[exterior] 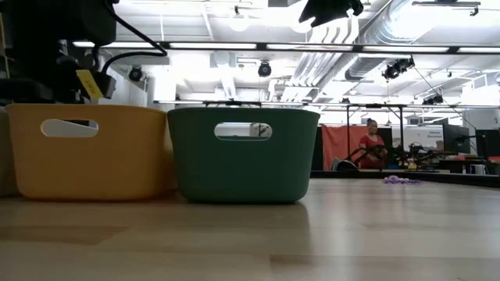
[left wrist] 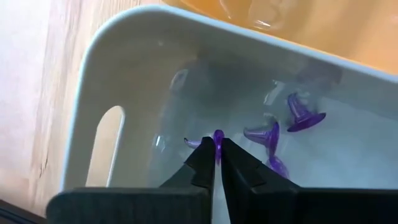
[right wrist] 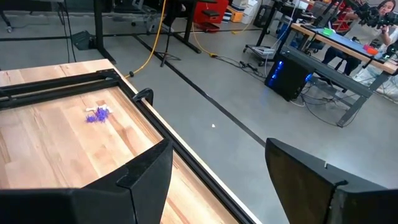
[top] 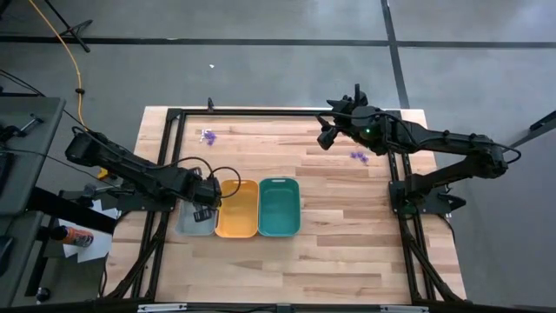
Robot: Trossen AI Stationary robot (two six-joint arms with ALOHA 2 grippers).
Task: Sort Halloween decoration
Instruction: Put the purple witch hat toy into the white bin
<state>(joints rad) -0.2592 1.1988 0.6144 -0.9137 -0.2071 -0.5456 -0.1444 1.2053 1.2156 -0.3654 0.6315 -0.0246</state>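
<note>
My left gripper (left wrist: 217, 155) points down into the grey tray (left wrist: 93, 74) at the table's left and is shut on a small purple decoration piece (left wrist: 217, 138). Several more purple pieces (left wrist: 298, 115) lie on the tray's floor beside it. In the high view this gripper (top: 206, 211) covers part of the grey tray (top: 193, 228). More purple and white pieces lie on the wood at the far left (top: 208, 136) and far right (top: 358, 156). My right gripper (right wrist: 217, 180) hangs open and raised over the far right of the table (top: 328, 132), with nothing between its fingers. My left gripper pinches the purple piece (left wrist: 217, 138) between its two fingers. The fingers come from above, pointing down inside the grey tray's walls. A thin part of the piece (left wrist: 191, 142) sticks out sideways. Whether the piece touches the tray's floor I cannot tell.
An orange tray (top: 237, 209) and a teal tray (top: 279, 207) stand in a row right of the grey one. A black frame (top: 261, 111) runs along the table's far edge and sides. Bare wood lies in front of the trays (exterior: 312, 234).
</note>
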